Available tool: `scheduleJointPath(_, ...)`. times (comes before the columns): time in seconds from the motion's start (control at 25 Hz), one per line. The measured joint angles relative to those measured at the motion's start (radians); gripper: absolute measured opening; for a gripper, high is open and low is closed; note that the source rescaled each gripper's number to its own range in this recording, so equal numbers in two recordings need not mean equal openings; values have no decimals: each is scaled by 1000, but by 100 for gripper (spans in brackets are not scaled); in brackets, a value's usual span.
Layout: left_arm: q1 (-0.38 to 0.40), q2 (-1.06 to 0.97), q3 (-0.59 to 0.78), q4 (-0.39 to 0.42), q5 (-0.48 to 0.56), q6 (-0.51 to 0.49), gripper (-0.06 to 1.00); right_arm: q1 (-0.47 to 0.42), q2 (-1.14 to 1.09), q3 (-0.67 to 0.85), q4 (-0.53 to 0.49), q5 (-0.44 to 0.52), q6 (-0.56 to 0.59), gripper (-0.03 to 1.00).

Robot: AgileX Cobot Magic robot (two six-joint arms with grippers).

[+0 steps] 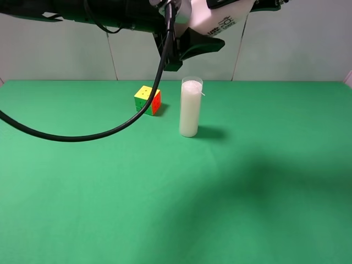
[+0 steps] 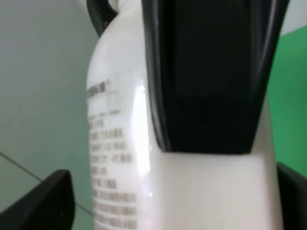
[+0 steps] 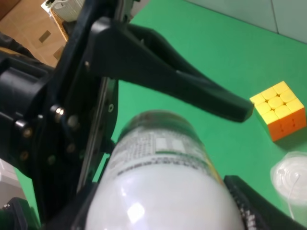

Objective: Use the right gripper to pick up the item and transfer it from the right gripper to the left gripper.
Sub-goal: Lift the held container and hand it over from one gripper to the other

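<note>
The item (image 1: 220, 21), a small white bottle with a printed label, hangs in the air at the top of the exterior view, above the green table (image 1: 176, 187). My right gripper (image 3: 163, 206) is shut on it; one of its black fingers (image 2: 206, 72) lies across the bottle (image 2: 124, 143) in the left wrist view. My left gripper (image 1: 190, 52) reaches in from the left with its jaws on either side of the bottle's (image 3: 158, 143) far end. A gap still shows between its upper finger (image 3: 192, 91) and the bottle, so it is open.
A coloured puzzle cube (image 1: 148, 100) sits at the back middle of the table. Right of the cube stands a tall white candle in clear glass (image 1: 190, 107), just below the two grippers. A loose black cable (image 1: 82, 136) sags from the left arm over the table's left half.
</note>
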Motion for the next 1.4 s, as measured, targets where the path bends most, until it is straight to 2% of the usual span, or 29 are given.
scheduleJointPath(0.16,0,0,0,1,-2,0,6,0,0,0,-1,-7,0,2)
scheduleJointPath(0.2,0,0,0,1,-4,0,2,0,0,-1,1,-10,0,2)
scheduleJointPath(0.6,0,3,0,-49,-5,7,2,0,0,-3,9,-21,0,3)
scheduleJointPath(1.32,0,3,0,-59,-5,18,2,0,0,-4,5,-21,26,3)
scheduleJointPath(1.36,0,3,0,-59,-5,18,0,0,0,-4,5,-21,26,4)
scheduleJointPath(1.4,0,4,0,-59,-6,18,0,0,0,-4,8,-21,32,12)
